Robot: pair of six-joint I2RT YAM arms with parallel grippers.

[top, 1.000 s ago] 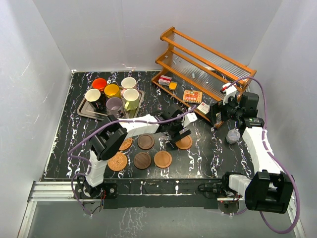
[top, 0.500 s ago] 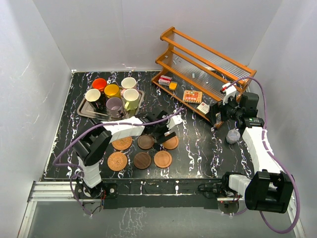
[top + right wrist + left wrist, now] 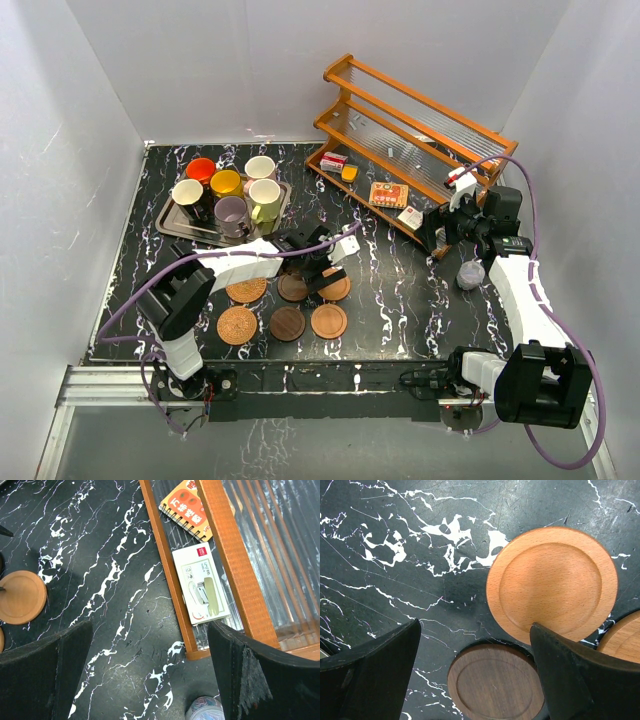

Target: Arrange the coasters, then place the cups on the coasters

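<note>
Six coasters lie in two rows near the table's front: woven tan point(image 3: 246, 290), dark brown point(image 3: 293, 287) and orange-brown point(image 3: 337, 288) behind, woven tan point(image 3: 237, 325), dark brown point(image 3: 287, 323) and orange-brown point(image 3: 328, 320) in front. My left gripper point(image 3: 318, 272) hovers low over the back row, open. In the left wrist view its right finger point(image 3: 570, 675) overlaps the near edge of the orange-brown coaster point(image 3: 552, 585), and a dark brown coaster point(image 3: 495, 682) shows between the jaws. Six cups stand on the metal tray point(image 3: 170, 225), among them orange point(image 3: 201, 170) and lilac point(image 3: 232, 212). My right gripper point(image 3: 440, 232) is open and empty.
A wooden rack point(image 3: 410, 140) fills the back right, with a notebook point(image 3: 387, 195) and a white box point(image 3: 202, 585) on its lowest shelf. A small translucent grey cup point(image 3: 470, 273) stands on the table near my right arm.
My left gripper has swept left, and the back orange-brown coaster has slid left with it until it lies beside the dark brown one. The right arm has not moved.
</note>
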